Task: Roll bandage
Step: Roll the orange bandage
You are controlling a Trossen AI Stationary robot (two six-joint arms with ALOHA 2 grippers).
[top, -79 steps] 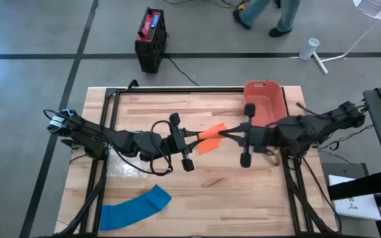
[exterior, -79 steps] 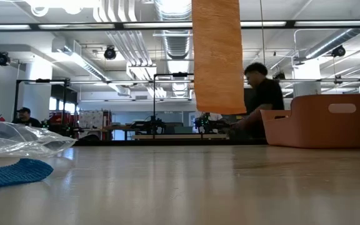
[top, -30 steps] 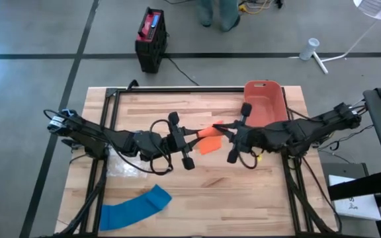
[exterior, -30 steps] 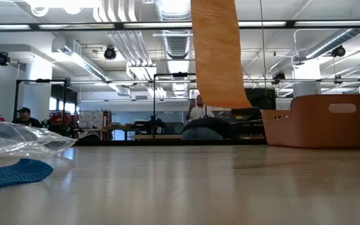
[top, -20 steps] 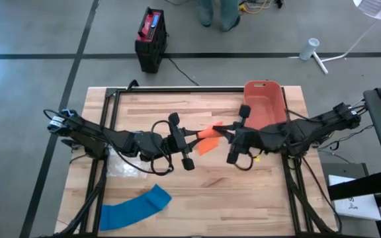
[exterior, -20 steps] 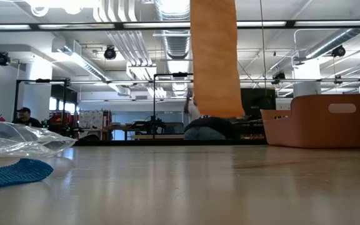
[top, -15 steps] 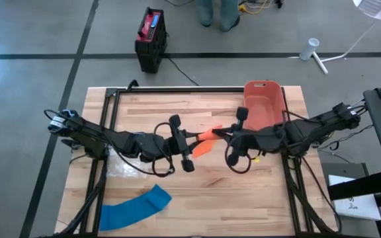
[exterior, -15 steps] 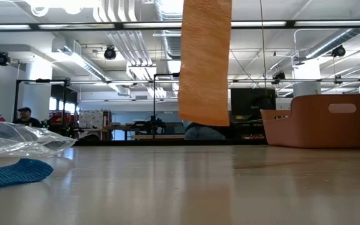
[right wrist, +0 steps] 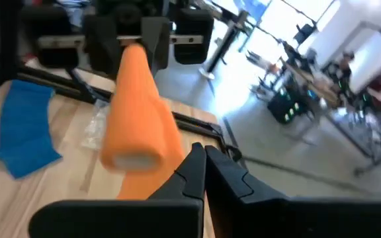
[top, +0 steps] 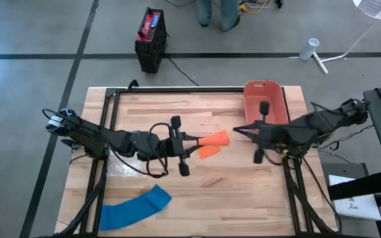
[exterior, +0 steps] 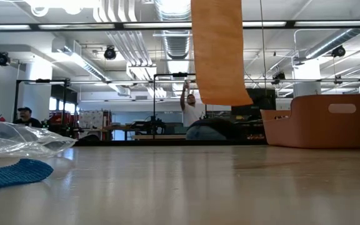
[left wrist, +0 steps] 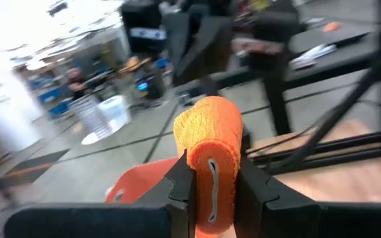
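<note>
An orange bandage, partly wound into a roll [top: 215, 139], is held over the table's middle by my left gripper [top: 193, 140], which is shut on it. The roll [left wrist: 209, 142] sticks out past the fingers toward the table's right. Its loose tail [exterior: 217, 53] hangs down, the free end [exterior: 225, 97] clear of the table. My right gripper [top: 237, 131] is shut with nothing in it, a short way to the right of the roll's tip. In the right wrist view its fingers [right wrist: 204, 165] point at the roll [right wrist: 137, 116]. My left gripper pinches the roll's near end [left wrist: 211, 177] between its two fingers [left wrist: 180, 180], one on each side. The fingers come level from the table's left and lie along the roll. The roll sticks out level beyond them, lifted clear, with its tail hanging slack below.
An orange bin [top: 264, 102] stands at the far right of the table. A blue bandage [top: 134, 207] lies near the front left edge. A clear plastic bag [top: 121, 165] lies under the left arm. People stand in the room beyond the table.
My right gripper has drawn back from the roll toward the table's right edge, staying shut. The hanging tail swung toward the left and then back to the right.
</note>
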